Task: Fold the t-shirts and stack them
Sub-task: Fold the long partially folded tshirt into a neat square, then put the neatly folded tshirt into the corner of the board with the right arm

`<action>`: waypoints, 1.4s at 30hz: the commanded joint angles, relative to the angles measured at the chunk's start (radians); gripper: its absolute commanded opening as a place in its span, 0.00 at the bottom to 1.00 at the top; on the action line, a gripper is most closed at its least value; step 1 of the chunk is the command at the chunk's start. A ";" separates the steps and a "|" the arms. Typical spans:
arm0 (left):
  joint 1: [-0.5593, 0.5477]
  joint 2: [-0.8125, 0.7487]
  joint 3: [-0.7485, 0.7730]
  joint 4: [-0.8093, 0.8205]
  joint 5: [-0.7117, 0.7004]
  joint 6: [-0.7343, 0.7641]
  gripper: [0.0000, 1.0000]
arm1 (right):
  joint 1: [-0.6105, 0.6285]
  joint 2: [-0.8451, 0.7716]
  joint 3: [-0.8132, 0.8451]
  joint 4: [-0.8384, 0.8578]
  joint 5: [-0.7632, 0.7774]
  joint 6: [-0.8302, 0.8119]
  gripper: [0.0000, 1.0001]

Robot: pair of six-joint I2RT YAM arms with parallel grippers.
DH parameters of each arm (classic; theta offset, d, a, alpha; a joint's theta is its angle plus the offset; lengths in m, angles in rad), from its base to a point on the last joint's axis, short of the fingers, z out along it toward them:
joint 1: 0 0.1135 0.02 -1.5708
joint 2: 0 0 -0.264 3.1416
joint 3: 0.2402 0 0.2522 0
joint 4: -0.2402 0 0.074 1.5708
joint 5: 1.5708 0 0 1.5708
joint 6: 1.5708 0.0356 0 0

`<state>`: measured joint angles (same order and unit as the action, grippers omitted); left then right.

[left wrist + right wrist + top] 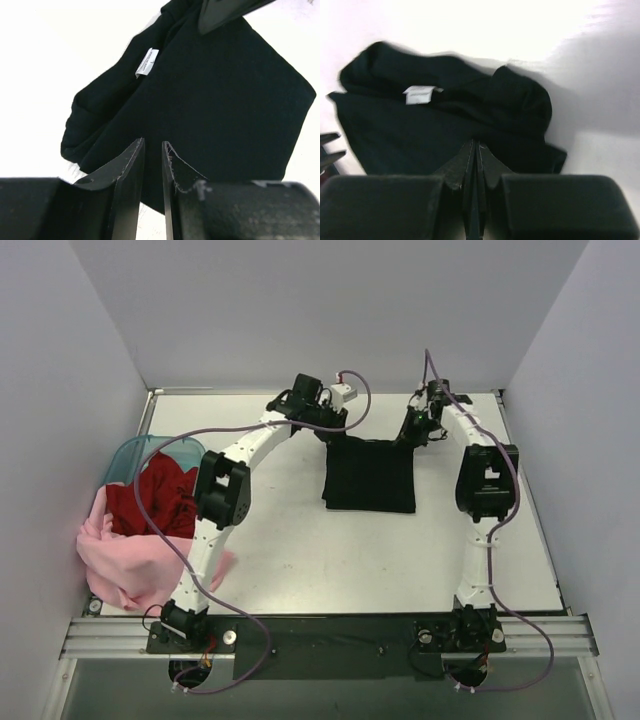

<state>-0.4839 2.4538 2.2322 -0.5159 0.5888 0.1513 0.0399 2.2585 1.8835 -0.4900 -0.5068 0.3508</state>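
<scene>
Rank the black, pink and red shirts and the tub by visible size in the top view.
1. Pink shirt and black shirt, too close to rank.
2. Red shirt.
3. Tub, mostly hidden.

We see a translucent teal plastic tub (125, 452) at the left edge of the white table (350, 560). Pale walls (330, 310) close three sides, and an aluminium rail (110, 640) lines the near edge.

Just past centre of table (400, 560), toward twelve o'clock: folded shirt (369, 478); at nine o'clock, tub (125, 455), shirt heap (135, 545) spilling out.
</scene>
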 commanded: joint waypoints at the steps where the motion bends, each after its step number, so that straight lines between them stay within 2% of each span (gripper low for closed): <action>1: 0.013 0.071 0.038 0.076 -0.038 -0.100 0.31 | 0.006 0.129 0.103 -0.085 -0.049 0.060 0.00; 5: 0.019 0.123 0.066 0.116 -0.144 -0.107 0.31 | -0.003 0.199 0.201 -0.052 0.019 0.181 0.00; 10: 0.018 0.159 0.070 0.114 -0.224 -0.124 0.33 | -0.012 0.162 0.118 0.108 0.033 0.316 0.00; 15: 0.025 0.148 0.081 0.103 -0.280 -0.119 0.36 | -0.035 0.102 0.085 0.131 0.057 0.346 0.01; 17: 0.033 0.125 0.093 0.105 -0.280 -0.107 0.39 | -0.035 0.050 0.068 0.128 0.060 0.330 0.09; 18: 0.036 0.117 0.104 0.106 -0.279 -0.093 0.40 | -0.076 0.032 0.057 0.125 0.062 0.318 0.18; 21: 0.047 0.071 0.125 0.094 -0.256 -0.065 0.45 | -0.100 -0.080 0.005 0.079 0.073 0.217 0.38; 22: 0.048 0.051 0.136 0.085 -0.245 -0.055 0.46 | -0.101 -0.100 -0.004 0.039 0.082 0.188 0.48; 24: 0.050 0.019 0.144 0.057 -0.213 -0.047 0.47 | -0.098 -0.160 -0.047 -0.019 0.106 0.102 0.54; 27: 0.048 -0.042 0.124 0.001 -0.121 -0.061 0.48 | -0.094 -0.223 -0.134 -0.087 0.152 0.019 0.54; 29: 0.036 -0.090 0.034 -0.019 -0.048 -0.087 0.46 | -0.081 -0.269 -0.216 -0.085 0.159 -0.006 0.53; 30: 0.022 -0.125 0.006 -0.024 -0.026 -0.102 0.43 | -0.071 -0.293 -0.237 -0.069 0.151 -0.013 0.50; 31: 0.010 -0.139 -0.059 -0.030 0.009 -0.104 0.37 | -0.060 -0.303 -0.273 -0.061 0.122 -0.018 0.47; 32: -0.013 -0.163 -0.087 -0.032 0.028 -0.096 0.33 | -0.046 -0.309 -0.283 -0.055 0.099 -0.018 0.39; 33: -0.024 -0.170 -0.139 -0.042 0.058 -0.087 0.29 | -0.046 -0.307 -0.300 -0.055 0.093 -0.013 0.36; 34: -0.041 -0.177 -0.163 -0.050 0.069 -0.075 0.28 | -0.022 -0.300 -0.320 -0.056 0.082 0.009 0.34; 38: -0.035 -0.177 -0.291 -0.012 0.039 -0.128 0.21 | -0.017 -0.272 -0.374 -0.032 0.070 0.054 0.33; 42: -0.024 -0.165 -0.364 -0.001 -0.047 -0.087 0.21 | -0.008 -0.222 -0.368 -0.028 0.090 0.054 0.31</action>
<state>-0.5453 2.2753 1.9236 -0.5163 0.5991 0.0505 0.0406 2.0026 1.5108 -0.5030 -0.4232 0.3946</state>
